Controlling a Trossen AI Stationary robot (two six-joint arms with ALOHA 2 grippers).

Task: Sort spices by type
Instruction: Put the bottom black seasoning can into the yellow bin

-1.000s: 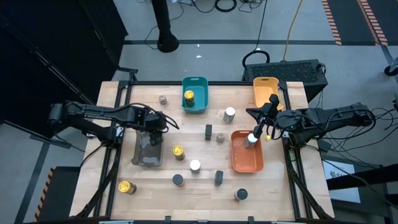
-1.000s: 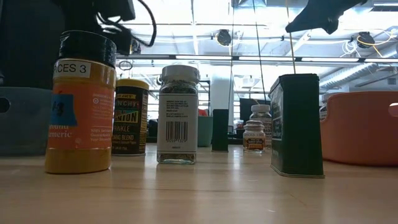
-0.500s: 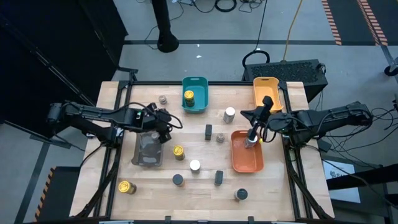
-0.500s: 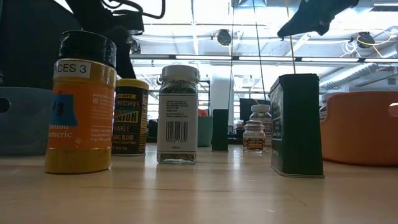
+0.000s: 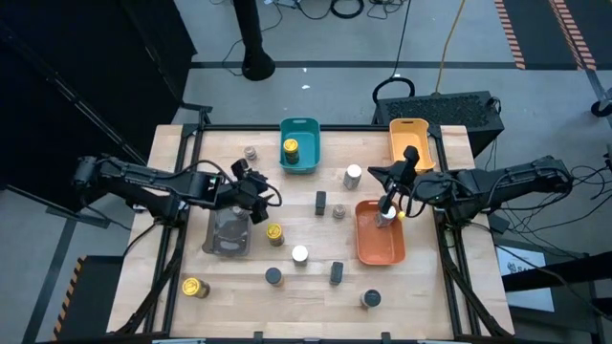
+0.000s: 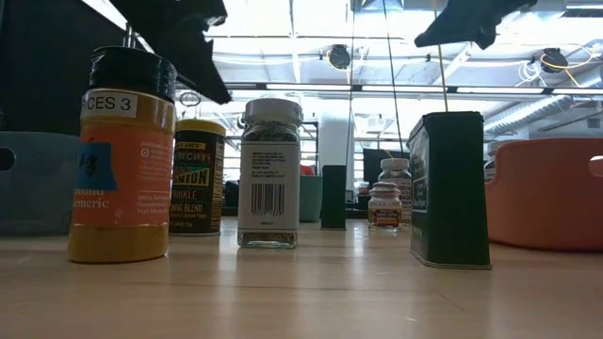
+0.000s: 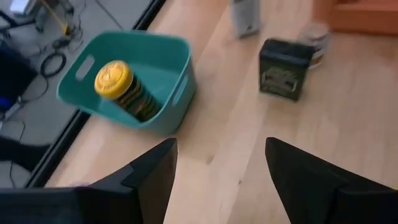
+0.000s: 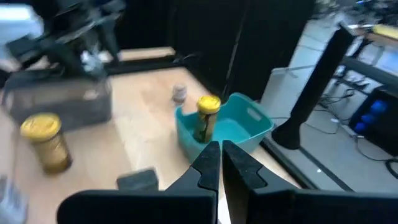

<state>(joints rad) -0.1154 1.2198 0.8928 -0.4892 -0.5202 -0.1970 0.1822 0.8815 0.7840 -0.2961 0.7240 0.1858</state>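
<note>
Left gripper (image 5: pixel 260 198), fingers apart and empty, hangs above the table between the grey tray (image 5: pixel 229 232) and a yellow-topped jar (image 5: pixel 274 234) standing just beside that tray. Another yellow-topped jar (image 5: pixel 291 150) stands inside the teal tray (image 5: pixel 299 126) (other jars remain scattered across the table (image 5: pixel 316 268)). Right gripper (image 5: pixel 413 153), fingers together and empty, hangs over the gap between the yellow tray (image 5: pixel 409 134) and the orange tray (image 5: pixel 379 250), which holds a white-topped jar (image 5: pixel 385 216).

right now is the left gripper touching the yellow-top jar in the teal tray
Apart. The left wrist view shows the open left gripper well short of the yellow-top jar in the teal tray.
</note>
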